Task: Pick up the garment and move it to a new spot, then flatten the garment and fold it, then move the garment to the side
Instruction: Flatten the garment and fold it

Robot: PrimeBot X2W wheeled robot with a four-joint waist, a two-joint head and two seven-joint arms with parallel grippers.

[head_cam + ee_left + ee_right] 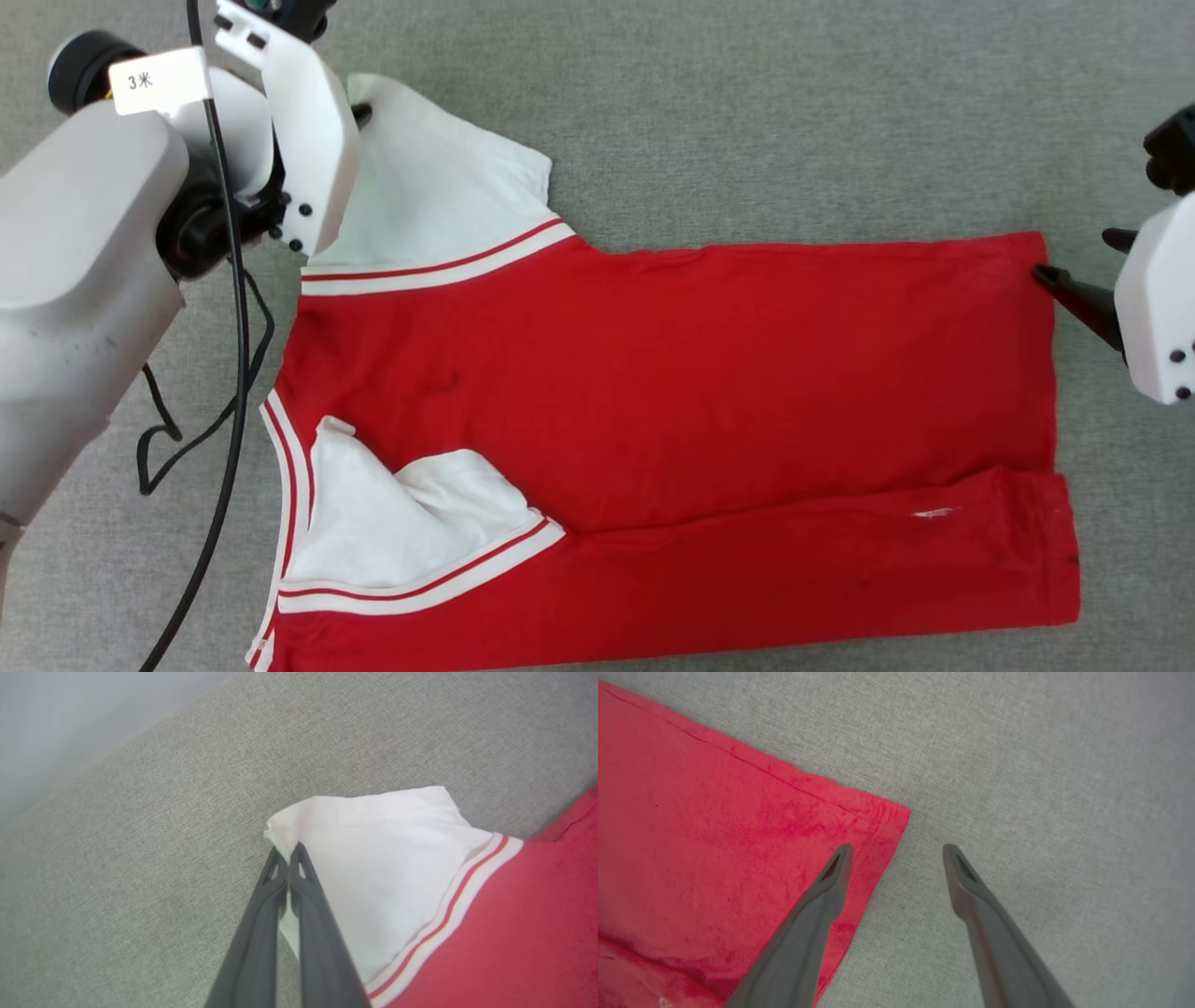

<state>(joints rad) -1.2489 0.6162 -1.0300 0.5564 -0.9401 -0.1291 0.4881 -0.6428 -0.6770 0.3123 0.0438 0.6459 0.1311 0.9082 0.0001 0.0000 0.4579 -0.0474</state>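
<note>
Currently, red thin-fabric jersey w/ white sleeve panels (700, 373) spread on grey woven surface (794, 112), L gripper (289, 851) fingers pinched on far sleeve tip, R gripper (896, 851) fingers wide at hem corner

Grey woven surface (747, 112) with pale blurred backdrop (70, 718) beyond
</note>
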